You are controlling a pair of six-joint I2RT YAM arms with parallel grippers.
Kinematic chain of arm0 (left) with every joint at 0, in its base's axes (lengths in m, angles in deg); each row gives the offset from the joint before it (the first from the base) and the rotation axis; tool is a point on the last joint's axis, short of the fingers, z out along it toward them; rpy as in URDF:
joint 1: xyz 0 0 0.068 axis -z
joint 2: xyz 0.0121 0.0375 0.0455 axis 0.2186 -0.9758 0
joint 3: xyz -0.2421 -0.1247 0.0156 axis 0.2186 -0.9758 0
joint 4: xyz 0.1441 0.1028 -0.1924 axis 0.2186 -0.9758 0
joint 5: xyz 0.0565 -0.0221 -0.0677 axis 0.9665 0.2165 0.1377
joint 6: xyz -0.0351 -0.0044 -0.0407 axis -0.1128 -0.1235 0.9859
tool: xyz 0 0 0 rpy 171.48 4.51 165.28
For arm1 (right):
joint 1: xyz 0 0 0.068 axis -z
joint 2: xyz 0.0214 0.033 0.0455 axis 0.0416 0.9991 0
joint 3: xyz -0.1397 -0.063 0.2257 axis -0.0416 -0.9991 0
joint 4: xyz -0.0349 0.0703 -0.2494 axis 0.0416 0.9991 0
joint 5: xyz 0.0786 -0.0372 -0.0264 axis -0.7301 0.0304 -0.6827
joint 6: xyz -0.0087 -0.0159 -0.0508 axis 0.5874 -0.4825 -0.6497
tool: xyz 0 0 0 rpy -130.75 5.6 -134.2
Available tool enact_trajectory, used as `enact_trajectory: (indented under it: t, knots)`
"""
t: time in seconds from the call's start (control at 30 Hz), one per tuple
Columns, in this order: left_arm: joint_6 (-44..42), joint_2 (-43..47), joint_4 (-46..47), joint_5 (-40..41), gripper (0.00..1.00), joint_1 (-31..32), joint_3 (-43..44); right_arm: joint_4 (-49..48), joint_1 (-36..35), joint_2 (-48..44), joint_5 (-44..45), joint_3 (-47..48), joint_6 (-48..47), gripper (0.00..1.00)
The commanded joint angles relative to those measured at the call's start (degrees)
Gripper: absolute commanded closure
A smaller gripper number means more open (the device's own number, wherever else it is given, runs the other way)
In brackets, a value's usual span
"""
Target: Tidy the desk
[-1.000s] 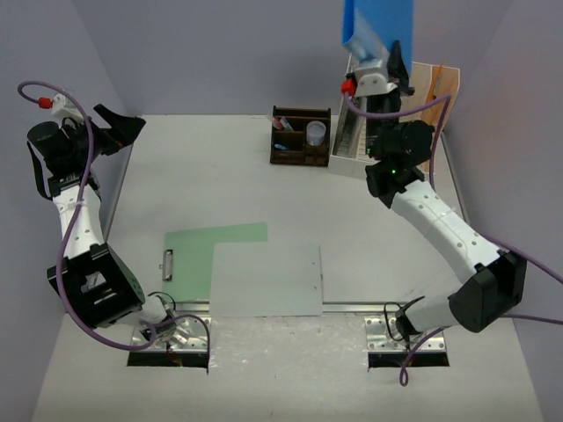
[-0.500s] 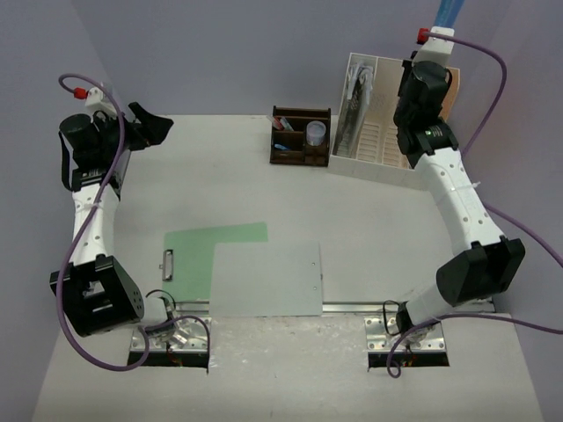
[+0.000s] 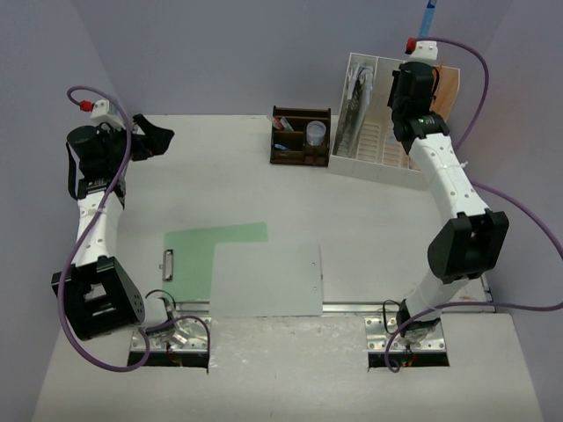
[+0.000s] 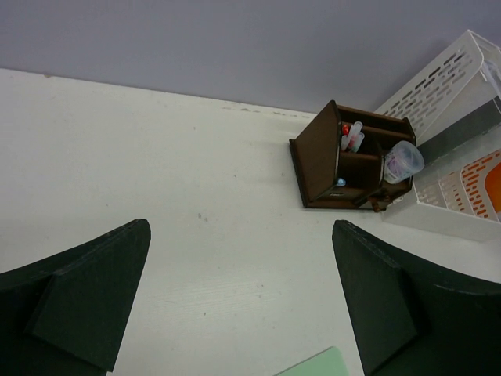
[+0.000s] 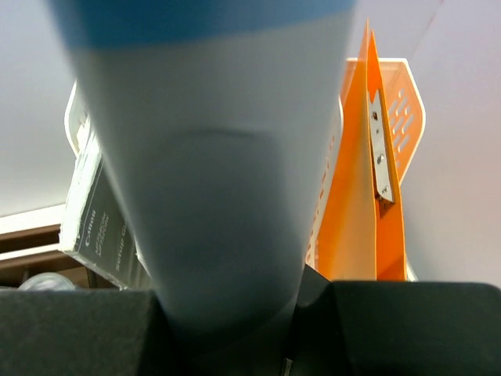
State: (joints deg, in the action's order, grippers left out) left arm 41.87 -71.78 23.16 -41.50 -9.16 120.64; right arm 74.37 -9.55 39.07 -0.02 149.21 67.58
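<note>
The desk (image 3: 220,180) is a wide white tabletop with a metal rail at its near edge. My right gripper (image 5: 235,313) is raised at the back right, above the white file rack (image 3: 380,141), and is shut on a blue folder (image 3: 428,12). From above the folder shows edge-on; in the right wrist view the blue folder (image 5: 211,157) fills most of the picture. My left gripper (image 3: 157,139) hovers open and empty over the back left of the desk; in its own view the left gripper (image 4: 241,235) frames bare tabletop.
A dark brown pen organizer (image 3: 301,137) stands left of the rack. An orange folder (image 5: 364,204) and a dark booklet (image 5: 98,223) stand in the rack. A green clipboard (image 3: 211,251) lies near the front, partly under a grey sheet (image 3: 266,279).
The right arm has swung the blue folder down and to the right, over the rack's right side, turning it edge-on. The left arm has shifted slightly right and lower, still open.
</note>
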Motion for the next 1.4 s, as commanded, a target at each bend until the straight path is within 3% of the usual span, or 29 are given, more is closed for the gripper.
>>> enact_trajectory:
  t: [0.0,0.2,0.63,1.1,1.37]
  knots:
    - [-1.63,1.72,4.37,-0.08,0.0,0.07,-0.3,-12.56,0.44,-1.64,1.04,-1.09,-4.34,1.0]
    - [-1.06,0.79,6.1,-0.43,0.0,0.05,-1.0,-26.14,2.46,-2.11,-1.42,-9.94,-9.13,1.0]
    - [-0.76,-1.15,7.8,-0.06,0.0,-0.02,-1.68,-33.92,6.89,1.72,-8.66,-15.76,-6.79,1.0]
    - [-1.24,-2.48,8.9,0.39,0.0,0.07,-3.53,-38.3,6.89,8.52,-7.14,-14.53,-2.93,1.0]
    - [-1.61,-3.58,9.12,0.28,0.0,0.07,-4.16,-42.58,6.89,9.27,-9.45,-18.51,-3.99,1.0]
